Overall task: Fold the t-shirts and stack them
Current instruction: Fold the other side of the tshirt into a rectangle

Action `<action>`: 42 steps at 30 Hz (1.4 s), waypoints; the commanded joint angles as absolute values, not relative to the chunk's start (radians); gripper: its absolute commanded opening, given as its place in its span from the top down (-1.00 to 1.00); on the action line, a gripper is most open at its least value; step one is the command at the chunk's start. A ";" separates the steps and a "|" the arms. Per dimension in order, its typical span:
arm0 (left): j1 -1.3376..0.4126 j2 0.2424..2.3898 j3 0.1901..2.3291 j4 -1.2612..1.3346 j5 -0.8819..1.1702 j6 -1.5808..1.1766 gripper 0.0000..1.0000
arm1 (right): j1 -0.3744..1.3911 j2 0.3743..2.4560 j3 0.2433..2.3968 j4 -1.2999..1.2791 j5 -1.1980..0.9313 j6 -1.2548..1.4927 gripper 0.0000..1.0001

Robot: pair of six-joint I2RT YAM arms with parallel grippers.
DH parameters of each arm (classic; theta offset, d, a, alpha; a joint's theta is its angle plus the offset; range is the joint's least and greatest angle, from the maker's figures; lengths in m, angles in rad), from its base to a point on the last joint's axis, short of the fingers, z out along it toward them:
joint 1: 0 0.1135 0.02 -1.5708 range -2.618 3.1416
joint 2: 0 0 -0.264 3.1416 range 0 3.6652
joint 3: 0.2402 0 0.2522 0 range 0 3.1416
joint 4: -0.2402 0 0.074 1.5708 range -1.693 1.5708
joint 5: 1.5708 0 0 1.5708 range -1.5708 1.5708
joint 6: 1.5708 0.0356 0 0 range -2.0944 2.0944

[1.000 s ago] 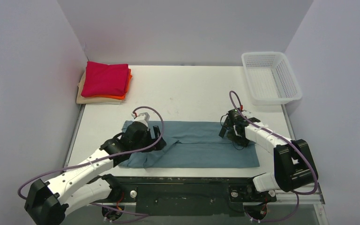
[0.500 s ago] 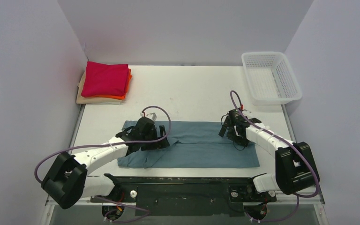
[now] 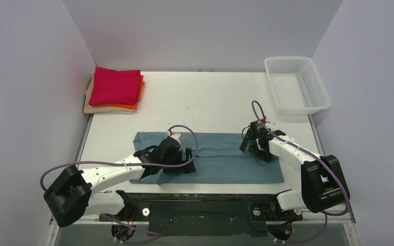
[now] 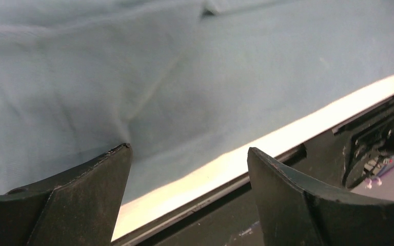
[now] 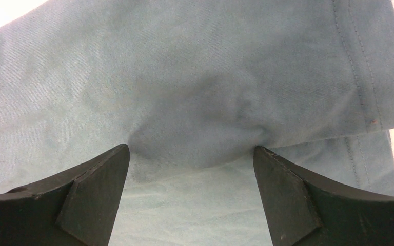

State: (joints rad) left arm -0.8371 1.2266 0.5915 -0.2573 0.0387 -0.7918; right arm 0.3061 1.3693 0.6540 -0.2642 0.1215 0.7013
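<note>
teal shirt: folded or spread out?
Partly folded: the teal t-shirt lies flat as a long band with overlapping layers, not yet a compact rectangle like the stacked t-shirts at far left.

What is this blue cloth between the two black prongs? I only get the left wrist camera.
Observer: A teal-blue t-shirt, partly folded and lying flat on the table. The left gripper hangs open over its near left part.
Operator: Is the other arm busy?
Observer: The right gripper is open too, its tips seemingly pressing down on the shirt's right part.
Operator: Any more shirts?
Observer: Yes, a folded stack in the far left corner: red shirt on top, orange shirt under it, beige shirt at the bottom.
</note>
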 commanded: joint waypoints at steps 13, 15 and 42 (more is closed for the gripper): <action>-1.095 1.193 0.753 -0.448 -0.190 -0.863 -0.86 | 0.298 1.303 0.623 -0.273 0.124 0.688 -0.71; -1.049 1.159 0.755 -0.505 -0.253 -0.858 -0.86 | 0.298 1.306 0.624 -0.273 0.121 0.686 -0.71; -0.851 1.086 0.533 -0.285 0.143 -0.840 -0.87 | 0.296 1.299 0.617 -0.273 0.108 0.687 -0.71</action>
